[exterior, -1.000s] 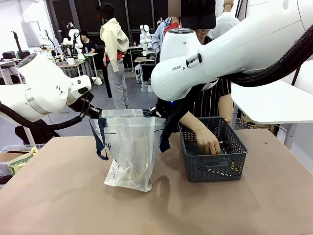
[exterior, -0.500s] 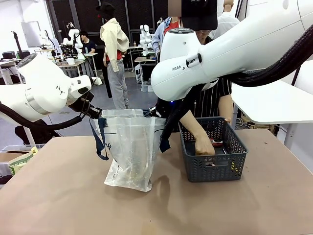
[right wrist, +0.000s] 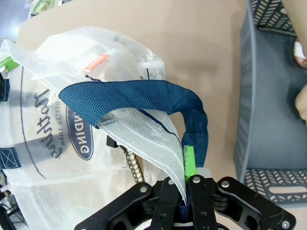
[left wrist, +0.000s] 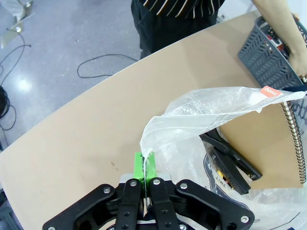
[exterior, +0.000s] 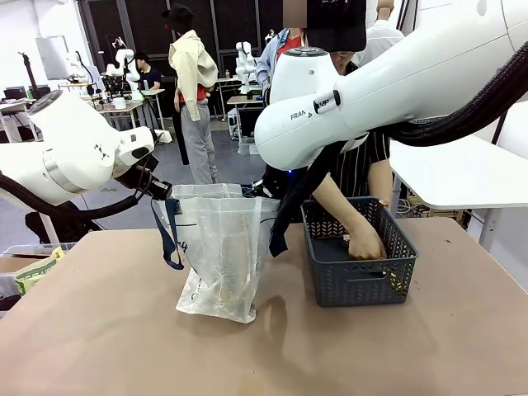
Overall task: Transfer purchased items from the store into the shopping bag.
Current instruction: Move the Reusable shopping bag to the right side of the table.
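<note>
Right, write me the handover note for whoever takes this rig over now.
Left pincer: shut on the rim of the shopping bag.
Right pincer: shut on the opposite rim, by the navy handle; together they hold the mouth open.
Bag stands on the table, beside the grey basket.
Done: a spiral-bound pad and a black clip-like tool lie in the bag.
Left: the person's hand is inside the basket; hold the bag open until the goods go in.
</note>
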You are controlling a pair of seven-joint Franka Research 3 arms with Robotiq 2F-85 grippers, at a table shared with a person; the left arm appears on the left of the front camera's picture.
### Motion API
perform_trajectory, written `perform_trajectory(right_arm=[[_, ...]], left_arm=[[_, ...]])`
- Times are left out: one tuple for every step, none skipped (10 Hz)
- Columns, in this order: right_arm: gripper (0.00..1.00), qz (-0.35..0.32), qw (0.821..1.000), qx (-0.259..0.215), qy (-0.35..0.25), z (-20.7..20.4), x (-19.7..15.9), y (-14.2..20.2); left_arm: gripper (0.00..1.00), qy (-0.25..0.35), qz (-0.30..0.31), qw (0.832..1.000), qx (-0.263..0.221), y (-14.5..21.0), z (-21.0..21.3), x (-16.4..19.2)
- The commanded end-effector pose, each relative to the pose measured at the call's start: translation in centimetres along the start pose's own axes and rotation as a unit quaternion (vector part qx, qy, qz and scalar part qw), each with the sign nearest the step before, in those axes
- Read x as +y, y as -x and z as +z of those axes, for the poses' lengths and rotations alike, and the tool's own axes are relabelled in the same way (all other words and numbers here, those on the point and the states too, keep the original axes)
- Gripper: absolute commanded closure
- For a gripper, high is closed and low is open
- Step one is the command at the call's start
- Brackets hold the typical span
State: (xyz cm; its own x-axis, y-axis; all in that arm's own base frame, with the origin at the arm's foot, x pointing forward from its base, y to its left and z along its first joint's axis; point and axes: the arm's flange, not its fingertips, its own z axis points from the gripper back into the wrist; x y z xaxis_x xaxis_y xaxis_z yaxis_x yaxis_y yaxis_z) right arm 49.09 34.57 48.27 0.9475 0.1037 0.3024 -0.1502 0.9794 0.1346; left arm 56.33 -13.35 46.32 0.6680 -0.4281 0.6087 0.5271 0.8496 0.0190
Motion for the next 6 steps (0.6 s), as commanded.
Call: perform_trajectory(right_arm=[[1.0, -0.003, 1.0, 0.003, -0.008, -0.11, -0.35, 0.4], [1.0, -0.003, 1.0, 0.003, -0.008, -0.11, -0.35, 0.4], [1.0, -0.003, 1.0, 0.003, -0.008, -0.11, -0.35, 0.4], [1.0, -0.003, 1.0, 0.003, -0.008, -0.11, -0.35, 0.4], [1.0, -0.003, 1.0, 0.003, -0.008, -0.11, -0.35, 0.4], [1.0, -0.003, 1.0, 0.003, -0.008, -0.11, -0.35, 0.4]], left_arm=[[1.0, -0.002, 0.003, 1.0, 0.0, 0.08, 0.33, 0.01], [1.0, -0.002, 0.003, 1.0, 0.0, 0.08, 0.33, 0.01], [1.0, -0.002, 0.003, 1.0, 0.0, 0.08, 0.33, 0.01], [1.0, -0.002, 0.003, 1.0, 0.0, 0.08, 0.33, 0.01], [1.0, -0.002, 0.003, 1.0, 0.0, 0.08, 0.33, 0.01], [1.0, -0.002, 0.003, 1.0, 0.0, 0.08, 0.33, 0.01]])
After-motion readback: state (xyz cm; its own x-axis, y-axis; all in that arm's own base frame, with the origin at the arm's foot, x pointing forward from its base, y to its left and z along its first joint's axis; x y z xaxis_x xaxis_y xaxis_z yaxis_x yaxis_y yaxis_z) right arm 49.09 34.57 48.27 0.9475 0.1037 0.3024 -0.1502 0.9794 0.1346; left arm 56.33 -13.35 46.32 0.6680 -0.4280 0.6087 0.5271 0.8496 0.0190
